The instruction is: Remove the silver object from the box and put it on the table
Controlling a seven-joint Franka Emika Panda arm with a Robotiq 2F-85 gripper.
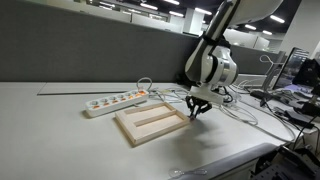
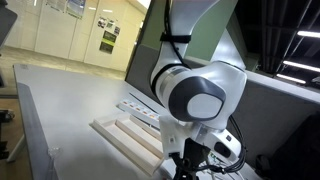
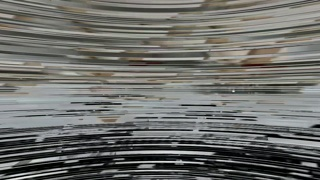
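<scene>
1. The pincer (image 1: 196,110) hangs fingers-down, low over the desk (image 1: 60,125), at the corner of the box (image 1: 125,131) nearest the arm. In an exterior view it sits at the very bottom edge (image 2: 188,168), partly cut off. Whether it is released or clenched cannot be told. The fingers show only as a small dark tip, and the wrist view is nothing but streaked noise.
2. The silver object cannot be picked out in any view. It may be pinched between the fingers or lying in the box; the pictures do not settle it.
3. The box lies flat on the desk. A pale band runs along its inside, which looks too long to be the object and is probably part of the box.
4. Behind the box, near it and roughly parallel, lies a power strip (image 1: 115,101). White cables (image 1: 235,112) loop over the desk close beside the pincer.
5. What could go wrong, as a judgement:
   - With the wrist view unreadable, the grasp cannot be checked, so a thin stick could slip out or never be caught, unnoticed.
   - The fingers are close to the rim, and a low sideways move could catch it and drag or tip the light box.
   - A set-down near the cables could snag them or leave the object resting on them, not on the desk.
</scene>
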